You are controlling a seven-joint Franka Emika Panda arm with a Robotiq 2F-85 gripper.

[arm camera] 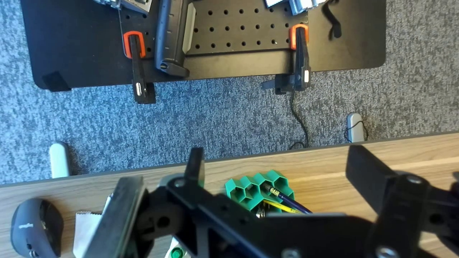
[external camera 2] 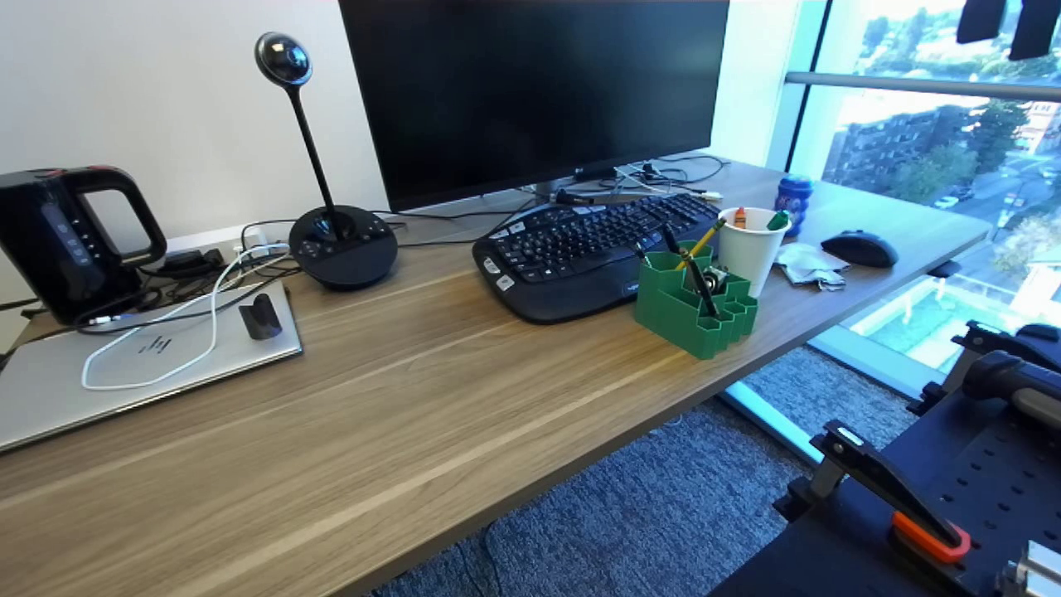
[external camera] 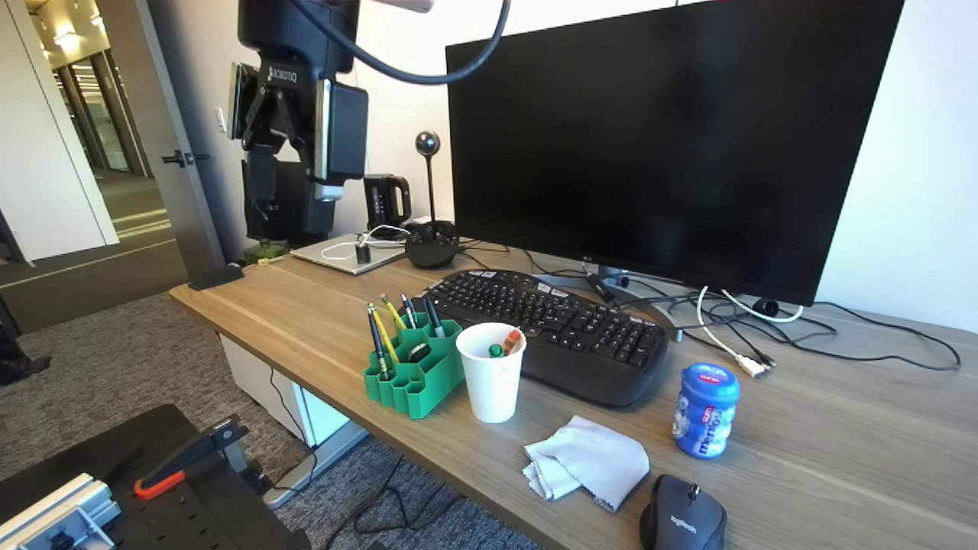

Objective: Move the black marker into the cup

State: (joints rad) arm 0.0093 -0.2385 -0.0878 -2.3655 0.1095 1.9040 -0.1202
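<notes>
Jaws are wide apart, holding nothing. Go down slowly to the green holder [external camera: 438,374] well below them and pinch just the black marker [external camera: 435,319], if I see right.

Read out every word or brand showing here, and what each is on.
"ROBOTIQ": gripper
"logitech": black mouse
"mentos": blue container
"LG": monitor
"hp": laptop
Too small or blurred to read: lettering on the keyboard, the dark blue pen or pencil and the rest of the blue container.
</notes>
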